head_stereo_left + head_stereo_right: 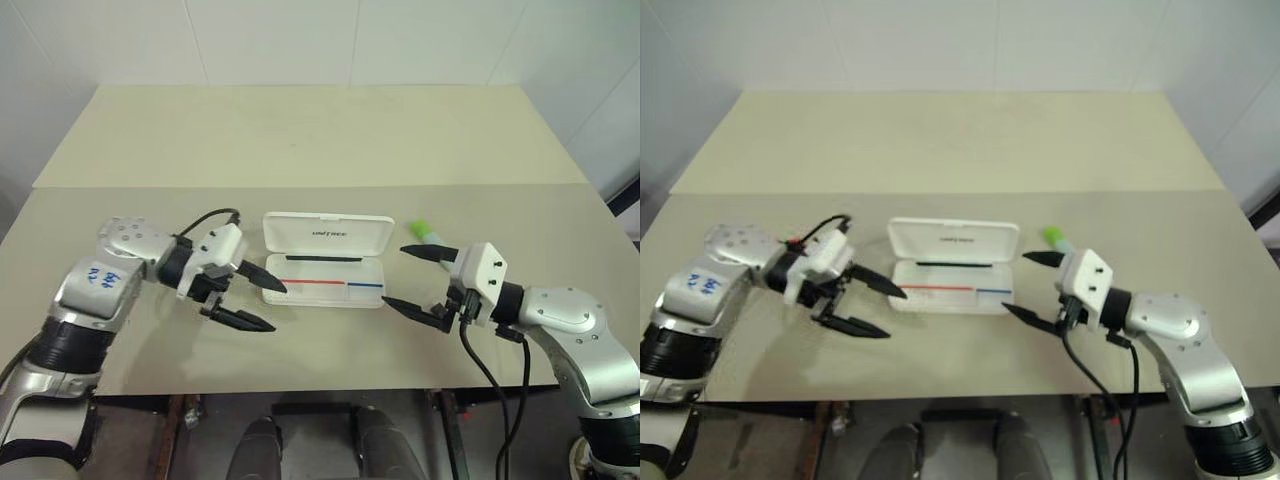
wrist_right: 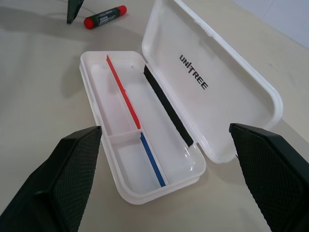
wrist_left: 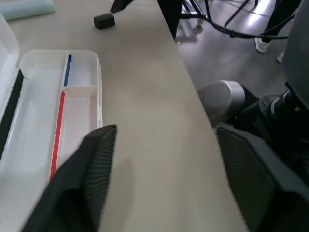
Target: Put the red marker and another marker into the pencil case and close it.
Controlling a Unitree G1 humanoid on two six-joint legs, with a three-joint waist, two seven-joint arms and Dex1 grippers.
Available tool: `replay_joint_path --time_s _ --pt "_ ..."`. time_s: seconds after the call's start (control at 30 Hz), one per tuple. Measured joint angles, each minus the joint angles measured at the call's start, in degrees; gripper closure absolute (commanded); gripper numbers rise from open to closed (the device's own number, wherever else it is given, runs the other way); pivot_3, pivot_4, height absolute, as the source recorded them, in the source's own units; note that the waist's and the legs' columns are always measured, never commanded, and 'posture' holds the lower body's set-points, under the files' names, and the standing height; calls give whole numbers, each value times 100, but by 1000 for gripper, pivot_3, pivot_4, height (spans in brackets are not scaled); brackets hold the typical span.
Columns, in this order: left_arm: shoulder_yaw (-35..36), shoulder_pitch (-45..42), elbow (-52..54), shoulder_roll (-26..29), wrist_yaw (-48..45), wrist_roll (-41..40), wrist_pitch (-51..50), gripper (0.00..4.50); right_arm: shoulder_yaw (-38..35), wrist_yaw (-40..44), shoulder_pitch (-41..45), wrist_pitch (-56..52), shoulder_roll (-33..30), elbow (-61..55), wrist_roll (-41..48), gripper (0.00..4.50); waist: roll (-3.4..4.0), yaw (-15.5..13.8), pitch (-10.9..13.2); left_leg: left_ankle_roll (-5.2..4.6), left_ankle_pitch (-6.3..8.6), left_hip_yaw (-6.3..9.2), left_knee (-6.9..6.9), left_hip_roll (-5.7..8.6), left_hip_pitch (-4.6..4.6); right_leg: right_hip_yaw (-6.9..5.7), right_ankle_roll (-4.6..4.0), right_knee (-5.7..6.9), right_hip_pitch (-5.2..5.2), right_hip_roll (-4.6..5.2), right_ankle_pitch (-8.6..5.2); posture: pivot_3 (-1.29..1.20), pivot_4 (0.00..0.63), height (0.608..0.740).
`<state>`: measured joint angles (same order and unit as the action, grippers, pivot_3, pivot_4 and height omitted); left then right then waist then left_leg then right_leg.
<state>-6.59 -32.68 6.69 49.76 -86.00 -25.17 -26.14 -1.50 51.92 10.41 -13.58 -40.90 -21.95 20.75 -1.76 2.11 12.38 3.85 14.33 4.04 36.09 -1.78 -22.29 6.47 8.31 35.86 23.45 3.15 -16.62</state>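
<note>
The white pencil case (image 1: 325,283) lies open at the table's middle, its lid (image 2: 212,82) tilted back. Its tray (image 2: 120,140) holds nothing but a thin red and blue line and a black strip along the hinge side. The red marker (image 2: 105,16), black with red ends, rests on the table just beyond the case's left end, near a fingertip of my left gripper. That left gripper (image 1: 277,307) hovers open and empty at the same end. The lime-capped green marker (image 1: 425,232) lies right of the lid, behind my right gripper (image 1: 394,275), which stands open and empty at the case's right end.
A small black block (image 3: 104,21) sits on the table near the case's right end. The table's front edge (image 1: 320,388) runs close behind both grippers. A seam (image 1: 300,186) joins a second table farther back.
</note>
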Motion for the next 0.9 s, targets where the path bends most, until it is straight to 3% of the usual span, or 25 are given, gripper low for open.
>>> replay_joint_path --time_s 0.03,0.27,0.33,0.43,0.6,0.8,0.9 --pt "98 104 96 75 2 -86 -30 13 4 28 10 1 0 6 0 0 0 -1 0 0 0 0 0 0 -1 0 0 -2 1 0 0 0 150 740" --pt "991 980 562 543 142 -522 -226 13 61 205 152 19 -2 215 2 0 0 4 0 0 0 0 0 -2 0 -1 -17 -2 3 0 -9 0 150 740" --pt "1310 1139 609 606 234 -592 -225 13 68 248 199 26 -2 222 6 0 0 4 0 0 0 -1 0 -1 0 -1 -91 -3 2 1 -49 0 150 740" --pt "2029 1718 608 648 460 -659 -150 13 88 370 294 29 -31 226 50 0 0 41 0 0 0 -5 -4 -2 3 1 -91 -2 2 3 -49 0 150 740" --pt "2656 2560 604 686 618 -689 22 13 81 552 396 -10 -170 170 179 0 -1 73 0 0 0 -4 -4 -3 4 -2 -92 -2 2 5 -50 0 150 740" --pt "2932 2635 -576 985 605 -110 1130 13 82 671 404 -30 -259 166 247 0 -3 84 0 0 0 -8 -1 -2 6 0 -101 -9 0 5 -54 0 150 740" --pt "2849 2203 -1312 996 1160 343 1374 13 91 661 570 -37 -258 123 253 0 -2 96 0 -1 -1 -8 0 -3 6 0 -100 -8 1 5 -53 0 150 740"
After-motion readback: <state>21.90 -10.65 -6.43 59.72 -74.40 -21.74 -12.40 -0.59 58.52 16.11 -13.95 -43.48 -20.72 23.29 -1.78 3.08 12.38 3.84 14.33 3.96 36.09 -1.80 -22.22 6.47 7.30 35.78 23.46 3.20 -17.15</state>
